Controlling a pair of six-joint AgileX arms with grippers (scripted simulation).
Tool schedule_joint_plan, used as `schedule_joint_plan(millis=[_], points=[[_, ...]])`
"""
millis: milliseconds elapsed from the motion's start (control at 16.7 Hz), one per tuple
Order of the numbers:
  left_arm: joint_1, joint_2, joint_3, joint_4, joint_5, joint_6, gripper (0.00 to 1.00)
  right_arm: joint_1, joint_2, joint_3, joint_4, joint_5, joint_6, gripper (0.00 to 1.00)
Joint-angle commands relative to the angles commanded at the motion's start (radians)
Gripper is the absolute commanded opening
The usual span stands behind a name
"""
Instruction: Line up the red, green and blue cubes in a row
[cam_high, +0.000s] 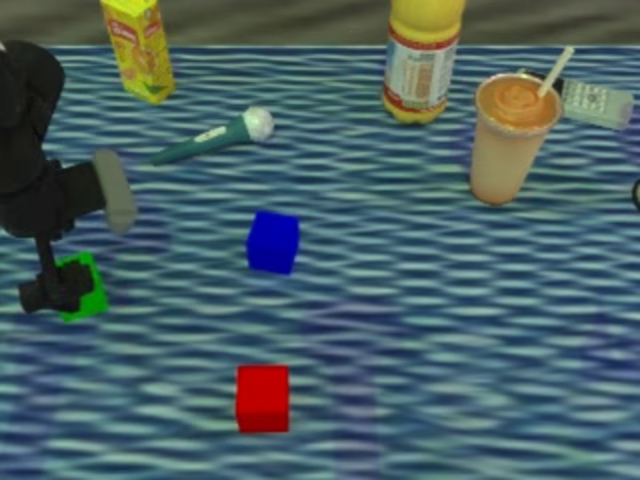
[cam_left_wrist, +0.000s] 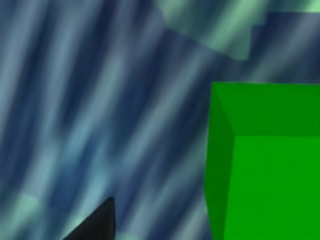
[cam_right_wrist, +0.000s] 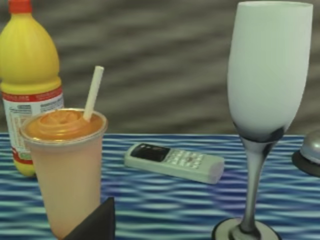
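1. The left gripper (cam_high: 55, 290) is low at the left side of the table, right at the green cube (cam_high: 85, 288). Its dark body covers part of the cube in the top view.
2. In the left wrist view the green cube (cam_left_wrist: 265, 165) fills one side of the picture, very close, and one dark fingertip (cam_left_wrist: 97, 225) pokes in at the edge. The fingertip is apart from the cube there, so the gripper is probably open with the cube not pinched, but I cannot tell for sure.
3. The green cube sits on the blue wavy table (cam_high: 450, 350).
4. The blue cube (cam_high: 273, 242) is near the middle of the table, well apart from the green one.
5. The red cube (cam_high: 263, 398) is nearer the front edge, just about below the blue cube in the top view.
6. At the back of the table are a yellow juice carton (cam_high: 138, 48), a teal microphone (cam_high: 215, 137) lying down, a yellow bottle (cam_high: 423, 58), a cup with a straw (cam_high: 510, 135) and a remote (cam_high: 596, 103).
7. The right gripper is out of the top view. Its wrist view looks at the cup, the bottle, the remote and a tall white glass (cam_right_wrist: 267, 75), and only a dark fingertip (cam_right_wrist: 97, 225) of it shows.
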Motion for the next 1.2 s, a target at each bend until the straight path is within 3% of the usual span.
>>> schedule_joint_plan(millis=[240,480,1200], points=[[0.0,0.056,-0.072,0.126,0.0,0.001,1.0,0.0,0.0,0.0,0.0,0.0,0.0,1.0],[0.0,0.06,-0.077,0.133,0.0,0.001,1.0,0.0,0.0,0.0,0.0,0.0,0.0,1.0],[0.0,0.06,-0.077,0.133,0.0,0.001,0.1,0.0,0.0,0.0,0.0,0.0,0.0,1.0]])
